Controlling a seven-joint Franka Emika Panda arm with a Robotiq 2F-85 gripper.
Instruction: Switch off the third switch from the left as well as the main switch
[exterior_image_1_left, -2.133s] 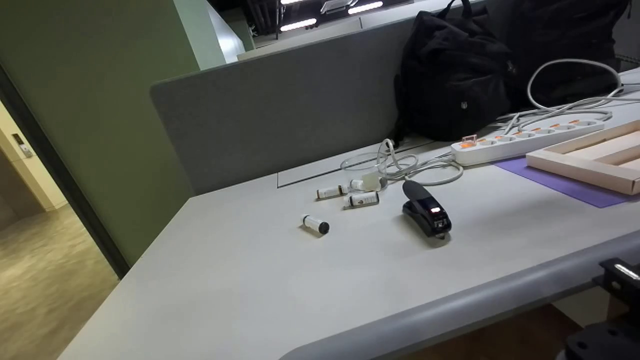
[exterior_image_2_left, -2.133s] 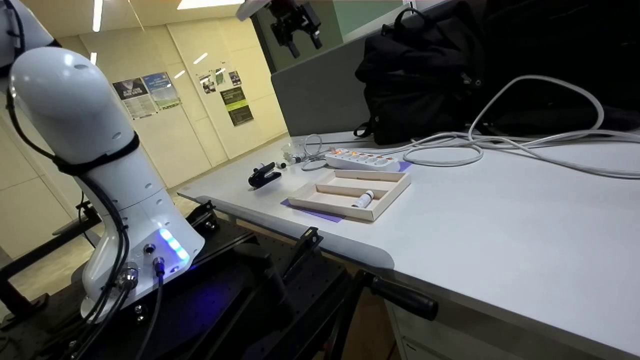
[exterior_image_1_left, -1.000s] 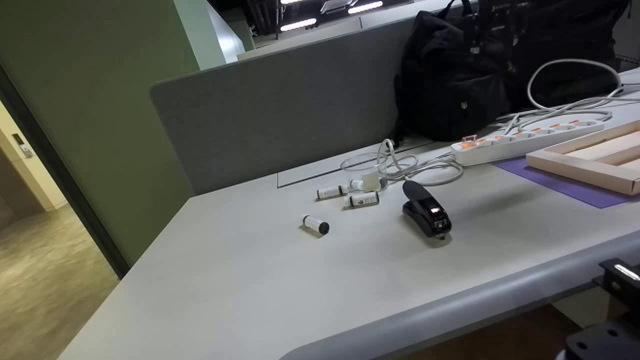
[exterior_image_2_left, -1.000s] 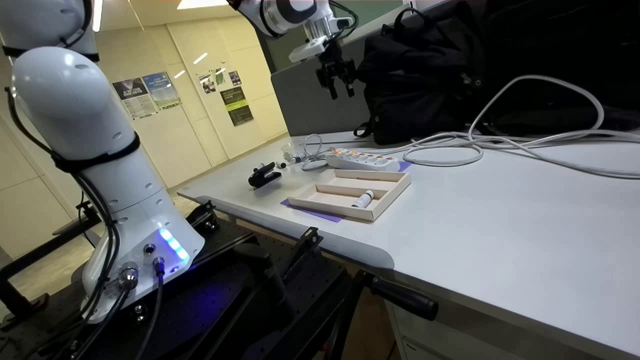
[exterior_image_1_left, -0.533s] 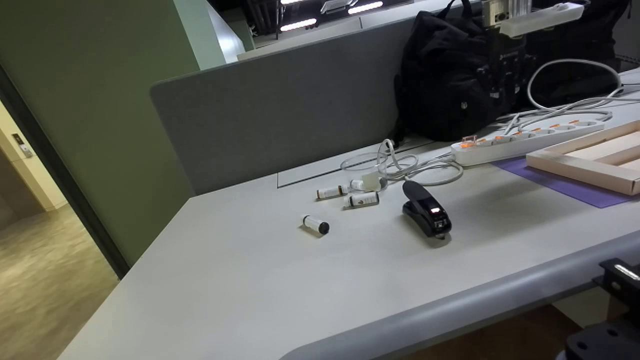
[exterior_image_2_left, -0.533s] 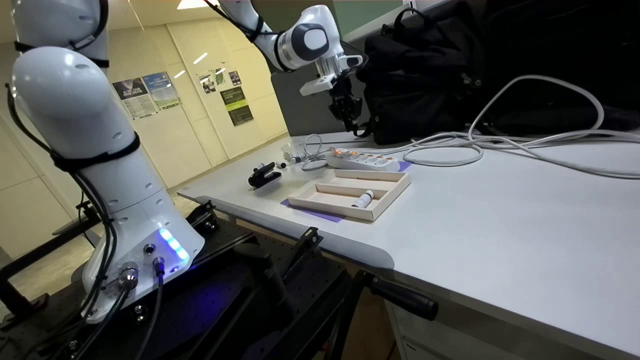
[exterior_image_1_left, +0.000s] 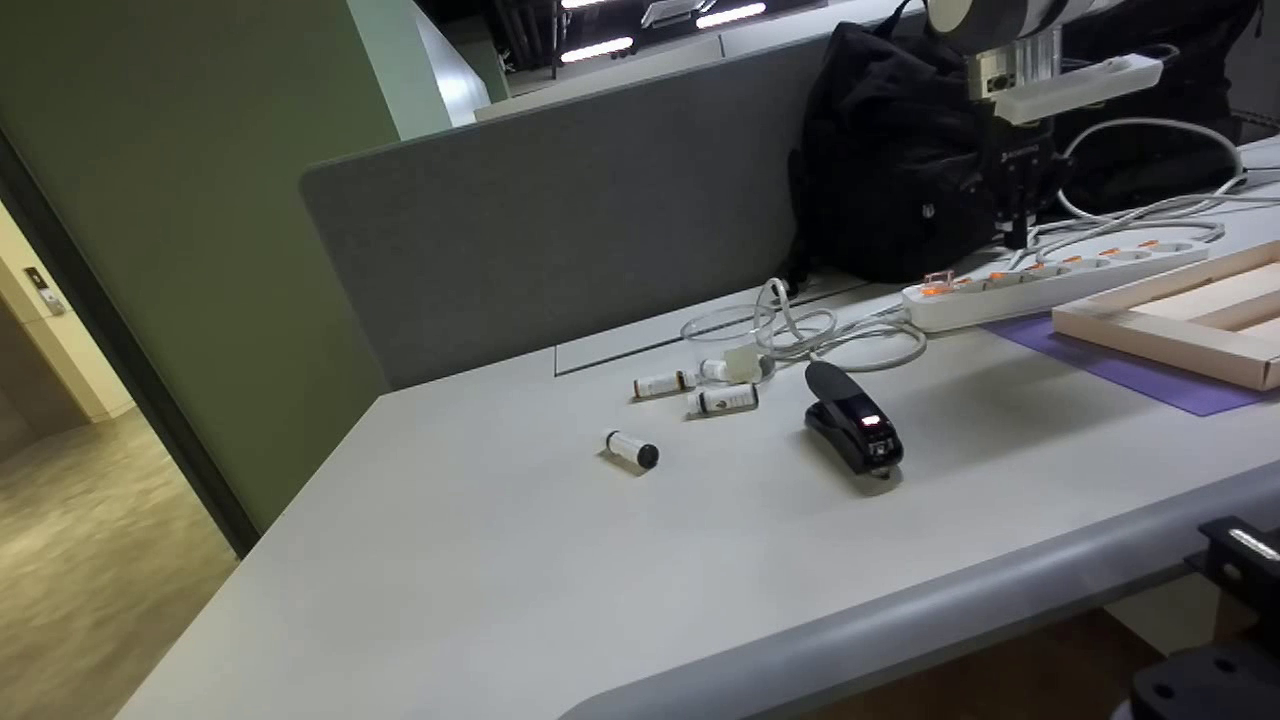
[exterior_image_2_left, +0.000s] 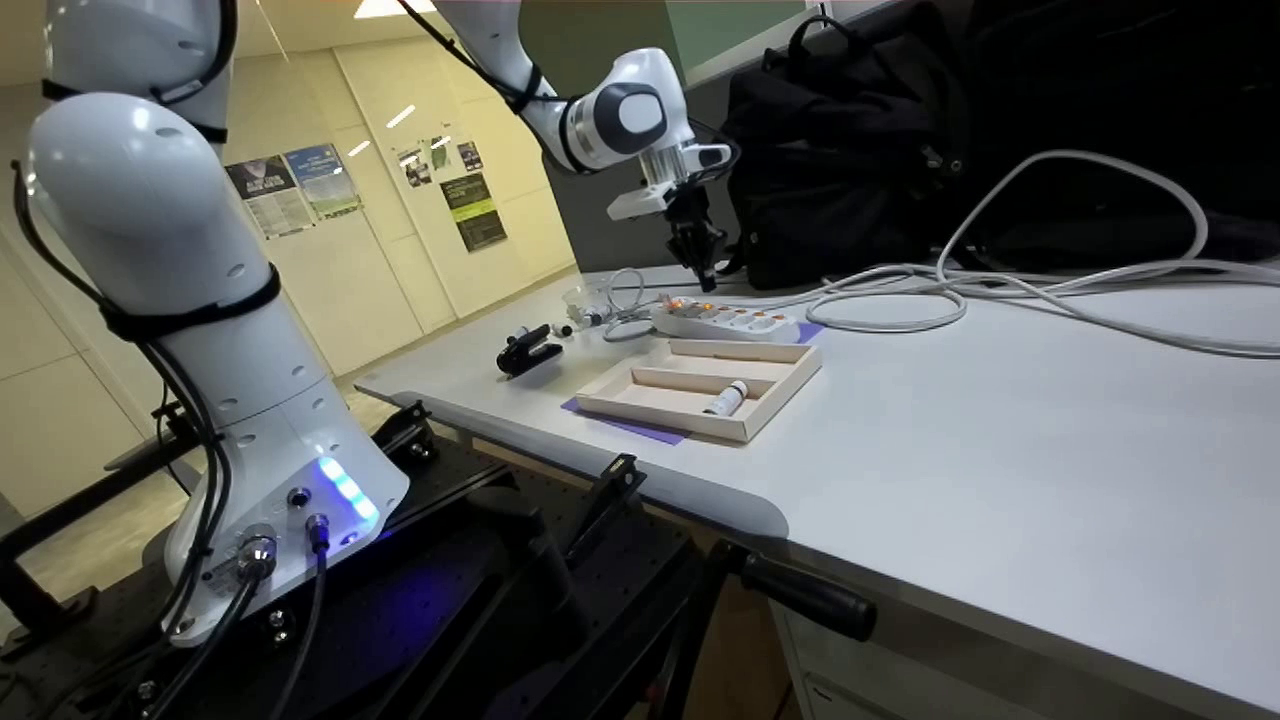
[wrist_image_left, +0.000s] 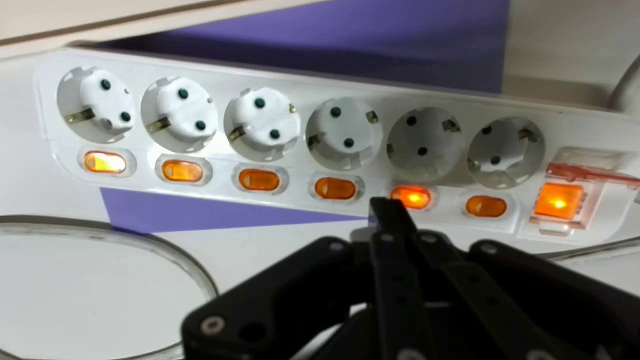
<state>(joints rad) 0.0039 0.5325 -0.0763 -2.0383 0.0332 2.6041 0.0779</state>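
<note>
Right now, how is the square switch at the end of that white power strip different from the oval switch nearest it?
The square switch glows; the oval switch looks unlit. The square switch is larger, with corners; the oval switch is smaller and rounded. The square switch has a reddish flap raised beside it; the oval switch shows none. Both are orange and sit in the same white power strip.
</note>
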